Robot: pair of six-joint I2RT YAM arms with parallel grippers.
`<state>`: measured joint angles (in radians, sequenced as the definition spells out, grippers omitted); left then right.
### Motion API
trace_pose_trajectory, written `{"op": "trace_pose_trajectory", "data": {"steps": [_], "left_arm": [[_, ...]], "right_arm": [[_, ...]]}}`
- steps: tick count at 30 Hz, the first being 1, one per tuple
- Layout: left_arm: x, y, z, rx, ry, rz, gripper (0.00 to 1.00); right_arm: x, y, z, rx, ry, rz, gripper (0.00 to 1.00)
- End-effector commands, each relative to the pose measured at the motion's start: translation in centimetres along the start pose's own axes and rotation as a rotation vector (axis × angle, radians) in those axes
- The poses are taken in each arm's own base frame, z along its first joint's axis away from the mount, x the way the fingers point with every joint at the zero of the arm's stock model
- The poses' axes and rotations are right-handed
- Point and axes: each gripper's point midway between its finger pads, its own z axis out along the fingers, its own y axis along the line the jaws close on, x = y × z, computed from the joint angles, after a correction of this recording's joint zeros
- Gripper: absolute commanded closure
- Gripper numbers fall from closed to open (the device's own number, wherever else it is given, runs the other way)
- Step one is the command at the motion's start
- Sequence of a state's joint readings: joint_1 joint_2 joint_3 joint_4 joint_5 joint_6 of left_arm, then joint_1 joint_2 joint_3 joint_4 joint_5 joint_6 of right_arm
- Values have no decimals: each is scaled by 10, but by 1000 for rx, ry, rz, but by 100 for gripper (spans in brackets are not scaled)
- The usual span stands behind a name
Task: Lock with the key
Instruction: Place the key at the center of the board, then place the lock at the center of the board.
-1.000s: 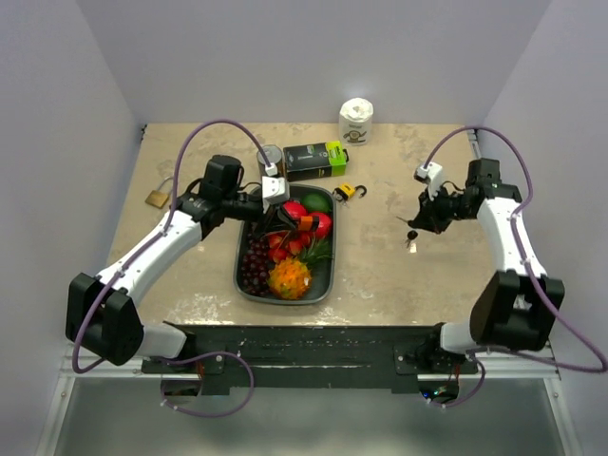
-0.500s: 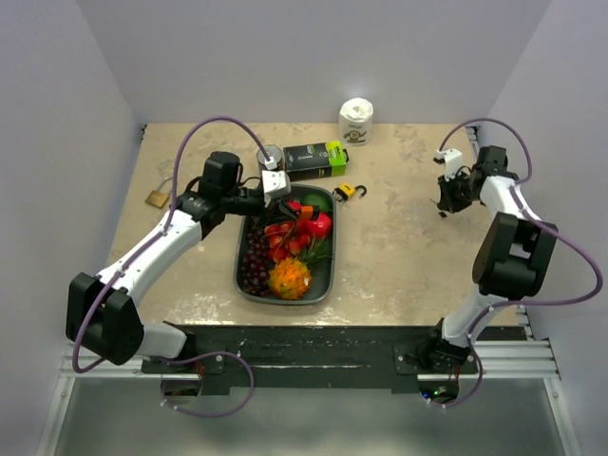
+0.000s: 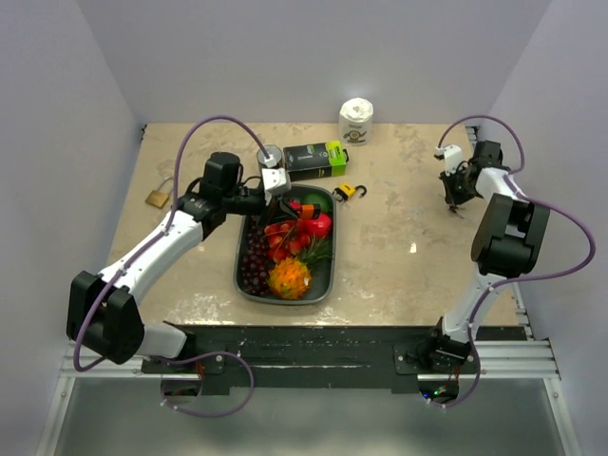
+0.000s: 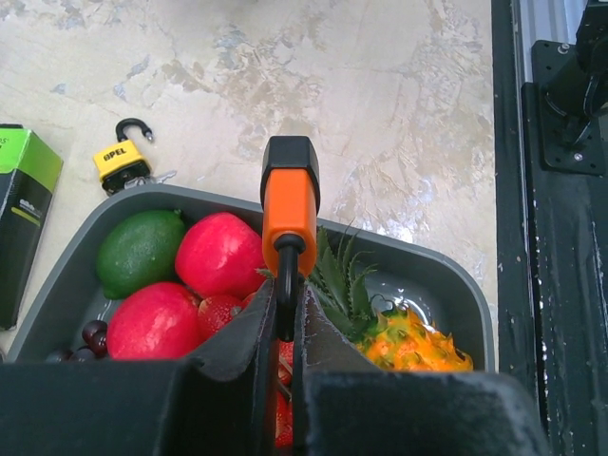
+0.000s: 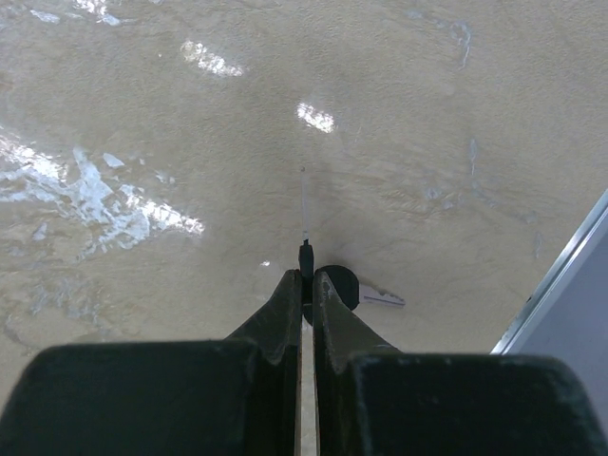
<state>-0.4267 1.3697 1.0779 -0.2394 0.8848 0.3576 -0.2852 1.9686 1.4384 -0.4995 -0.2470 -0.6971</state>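
My left gripper is shut on the black shackle of an orange padlock and holds it above the fruit tray. The padlock's body points away from the wrist. My right gripper is shut on a black-headed key at the far right of the table, just above the surface. A second black-headed key on the same bunch hangs beside the fingers, its silver blade pointing right.
The grey tray holds a lime, red fruits, grapes and a spiky orange fruit. A yellow padlock lies just right of the tray and a brass padlock lies at the far left. A green-black box, a can and a white roll stand at the back.
My right arm has swung from mid-right of the table to the far right back corner, carrying the keys. My left gripper with the orange padlock has drawn back slightly.
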Motion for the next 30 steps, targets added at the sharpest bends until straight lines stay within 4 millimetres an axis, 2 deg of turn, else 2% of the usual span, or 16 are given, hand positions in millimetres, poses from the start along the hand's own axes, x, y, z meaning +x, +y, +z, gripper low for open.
{"op": "trace_pose_trajectory", "data": {"steps": [1,3,4,5,6,9,14,16,17,19,20,22,23,24,27,30], "left_arm": [[-16,0,4,8,-53,57,100],[-14,-3,8,14,-44,54,100],[-11,-5,10,19,-35,48,100],[-10,-6,12,22,-29,47,100],[-9,-11,16,35,-24,46,100],[-8,-14,24,55,-18,6,100],[-17,-18,38,71,-19,-102,100],[-22,-17,47,78,-7,-191,100],[-24,-22,53,88,1,-225,100],[-29,-24,62,106,22,-335,100],[-30,-29,67,124,33,-363,100],[-33,-35,72,156,49,-441,100],[-36,-39,71,181,45,-465,100],[-34,-40,72,188,49,-492,100],[-31,-50,72,233,66,-586,100],[-32,-56,70,255,66,-633,100]], "right_arm": [[-15,-23,-8,83,-38,-32,100],[-15,-24,-7,80,-32,-21,94],[-20,-26,-9,83,-41,-15,74],[-24,-25,-12,74,-57,-15,65],[-29,-22,-16,61,-73,-13,49],[-52,-17,-46,54,-167,-37,27],[-77,4,-89,3,-278,-99,19],[-86,32,-105,-79,-342,-158,12],[-95,43,-127,-81,-390,-200,10],[-98,86,-142,-183,-448,-292,6],[-105,101,-169,-178,-507,-348,5],[-101,152,-177,-281,-554,-468,3],[-108,168,-202,-260,-624,-541,3],[-101,186,-202,-287,-638,-563,2],[-116,244,-236,-313,-801,-660,2],[-115,279,-257,-346,-882,-739,2]]}}
